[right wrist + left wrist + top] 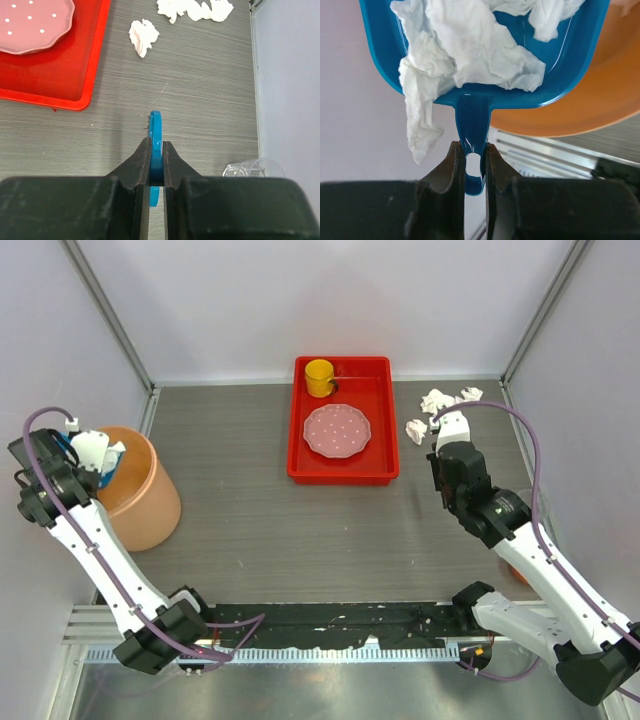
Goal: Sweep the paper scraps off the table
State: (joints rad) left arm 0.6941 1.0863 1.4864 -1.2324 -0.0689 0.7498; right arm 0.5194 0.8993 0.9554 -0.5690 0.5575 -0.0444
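Observation:
My left gripper [473, 150] is shut on the handle of a blue dustpan [570, 55], held over an orange bin [600, 95]. Crumpled white paper scraps [470, 50] fill the pan, and one hangs over its left edge. In the top view the left gripper [100, 455] sits above the bin [135, 490] at the far left. My right gripper [156, 147] is shut on a thin blue brush handle [155, 125], seen edge-on above the table [200, 90]. Loose scraps [143, 36] [195, 9] lie ahead of it, near the back right corner [437, 400] [416, 430].
A red tray [340, 478] at the back middle holds a pink dotted plate [337, 430] and a yellow cup [320, 377]. Its right edge [95, 65] is close to the nearest scrap. A clear plastic cup [250, 169] lies by the right wall.

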